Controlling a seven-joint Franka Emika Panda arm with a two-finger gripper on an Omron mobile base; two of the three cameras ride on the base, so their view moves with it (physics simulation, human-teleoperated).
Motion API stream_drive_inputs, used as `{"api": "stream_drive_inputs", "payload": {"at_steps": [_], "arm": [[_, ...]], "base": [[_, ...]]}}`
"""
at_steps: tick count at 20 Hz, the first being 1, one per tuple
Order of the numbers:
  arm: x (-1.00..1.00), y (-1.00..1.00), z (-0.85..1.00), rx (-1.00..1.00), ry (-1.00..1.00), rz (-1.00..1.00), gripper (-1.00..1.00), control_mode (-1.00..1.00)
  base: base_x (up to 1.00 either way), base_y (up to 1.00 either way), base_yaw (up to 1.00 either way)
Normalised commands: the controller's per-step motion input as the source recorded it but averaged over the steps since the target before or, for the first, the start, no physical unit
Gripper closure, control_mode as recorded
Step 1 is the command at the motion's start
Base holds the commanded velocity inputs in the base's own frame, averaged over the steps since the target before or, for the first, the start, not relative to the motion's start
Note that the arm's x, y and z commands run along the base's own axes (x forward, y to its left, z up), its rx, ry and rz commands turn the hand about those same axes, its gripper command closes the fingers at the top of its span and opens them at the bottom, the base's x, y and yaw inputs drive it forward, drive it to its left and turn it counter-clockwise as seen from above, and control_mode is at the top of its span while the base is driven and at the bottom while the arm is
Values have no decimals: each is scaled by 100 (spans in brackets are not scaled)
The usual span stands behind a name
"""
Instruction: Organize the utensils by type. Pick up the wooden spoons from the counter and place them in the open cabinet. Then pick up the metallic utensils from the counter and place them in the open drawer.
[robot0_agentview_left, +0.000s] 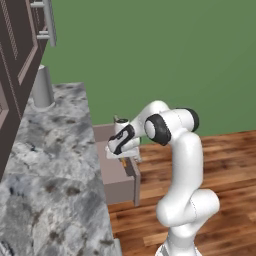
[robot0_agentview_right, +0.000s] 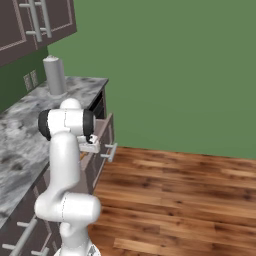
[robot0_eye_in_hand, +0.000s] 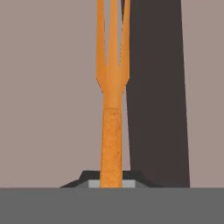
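**Fork held over the drawer**

Left base view: the gripper (robot0_agentview_left: 123, 156) hangs over the open drawer (robot0_agentview_left: 116, 175) beside the counter (robot0_agentview_left: 50, 165).

Hand view: the claw pinches an orange fork (robot0_eye_in_hand: 112, 109), prongs pointing at the drawer floor.

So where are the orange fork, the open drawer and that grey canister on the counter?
Orange fork (robot0_eye_in_hand: 111, 144): hand view, on its speckled handle.
Open mauve-brown drawer (robot0_agentview_left: 116, 176): left base view, on its side wall.
Grey canister (robot0_agentview_right: 54, 75): right base view, on its body.
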Motion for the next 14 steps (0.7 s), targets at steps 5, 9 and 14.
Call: {"api": "stream_drive_inputs", "payload": {"at_steps": [5, 9, 14], "arm": [[-4, -94, -74, 0, -2, 0, 100, -100], [-14, -100, -82, 8, 0, -1, 100, -100], [-21, -100, -83, 16, 0, 0, 100, -100]], "base": [[0, 0, 0], [0, 0, 0], [0, 0, 0]]}}
